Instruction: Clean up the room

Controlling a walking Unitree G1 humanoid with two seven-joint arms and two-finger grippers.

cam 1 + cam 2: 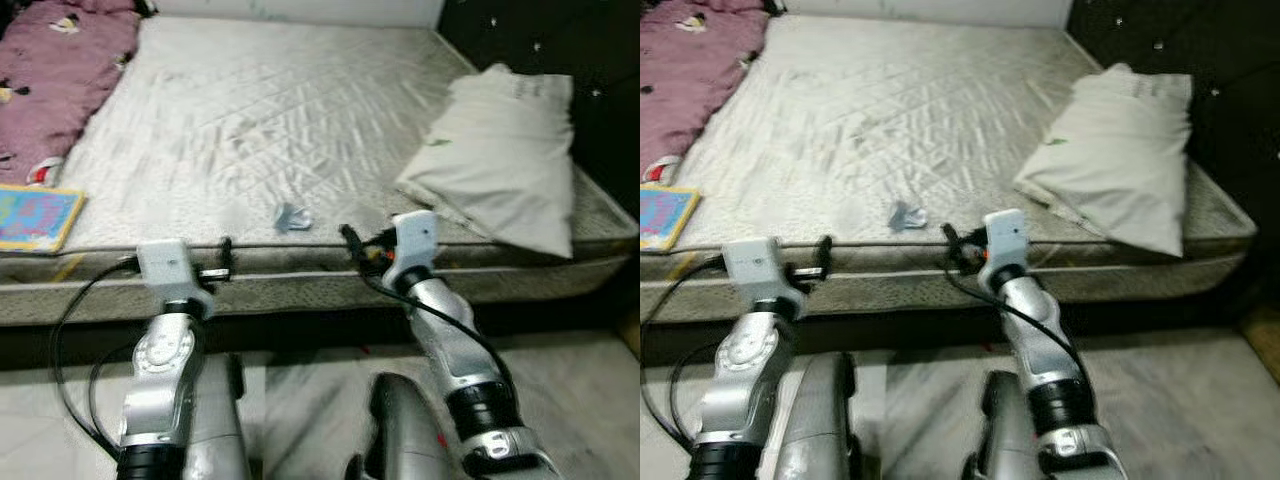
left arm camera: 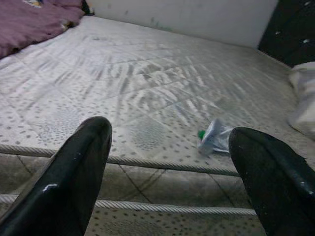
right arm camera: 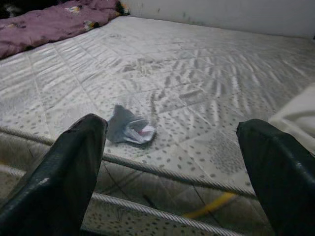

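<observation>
A small crumpled grey-blue wrapper (image 1: 292, 217) lies on the bare grey mattress (image 1: 260, 110) close to its front edge; the wrapper (image 3: 129, 129) has a bit of red and white on it, and the wrapper (image 2: 212, 138) shows a green spot. My left gripper (image 1: 227, 262) hovers at the mattress edge, left of the wrapper, fingers (image 2: 74, 182) spread wide. My right gripper (image 1: 350, 240) is at the edge just right of the wrapper, also open, with nothing between its fingers (image 3: 64, 182).
A white pillow (image 1: 505, 165) lies on the right side of the bed. A purple blanket (image 1: 55, 70) is bunched at the far left, and a colourful book (image 1: 35, 217) rests at the front left corner. A dark wall (image 1: 590, 60) borders the right. Pale floor (image 1: 560, 380) lies below.
</observation>
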